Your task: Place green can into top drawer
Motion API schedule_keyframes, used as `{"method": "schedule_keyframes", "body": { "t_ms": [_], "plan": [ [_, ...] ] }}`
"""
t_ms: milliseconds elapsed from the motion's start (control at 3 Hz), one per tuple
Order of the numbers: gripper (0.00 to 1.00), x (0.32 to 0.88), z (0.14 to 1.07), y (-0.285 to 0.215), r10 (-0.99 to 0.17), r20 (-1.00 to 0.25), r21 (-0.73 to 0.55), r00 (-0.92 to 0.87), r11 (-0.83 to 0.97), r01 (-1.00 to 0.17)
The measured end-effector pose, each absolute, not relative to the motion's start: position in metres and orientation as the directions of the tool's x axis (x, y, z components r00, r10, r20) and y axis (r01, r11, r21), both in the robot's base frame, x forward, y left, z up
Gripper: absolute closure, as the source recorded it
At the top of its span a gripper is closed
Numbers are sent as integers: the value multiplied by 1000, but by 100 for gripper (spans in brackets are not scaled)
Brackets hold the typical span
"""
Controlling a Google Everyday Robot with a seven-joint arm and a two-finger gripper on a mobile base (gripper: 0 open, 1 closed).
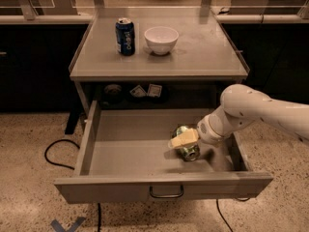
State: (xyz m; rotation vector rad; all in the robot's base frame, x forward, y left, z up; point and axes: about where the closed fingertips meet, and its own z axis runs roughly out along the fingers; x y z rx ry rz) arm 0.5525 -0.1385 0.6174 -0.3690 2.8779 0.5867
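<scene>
The green can (188, 150) lies tilted on the floor of the open top drawer (130, 144), right of its middle. The drawer is a wide grey metal tray pulled fully out from under the table, with a curved pull handle (166, 193) on its front panel. My gripper (180, 142) reaches in from the right on a white arm (251, 112) and sits right at the can, its pale tip across the can's upper left side. The can's far side is hidden behind the gripper.
A blue Pepsi can (125, 36) and a white bowl (161, 39) stand on the grey table top (203, 52) behind the drawer. Small objects (145, 91) lie on the shelf under the top. A black cable (58, 151) runs over the speckled floor at the left.
</scene>
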Motion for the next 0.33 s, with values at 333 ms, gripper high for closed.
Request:
{"method": "schedule_keyframes", "body": {
  "t_ms": [333],
  "plan": [
    [0,552,617,-138,-205,-224,360,-953,891,-276]
  ]
}}
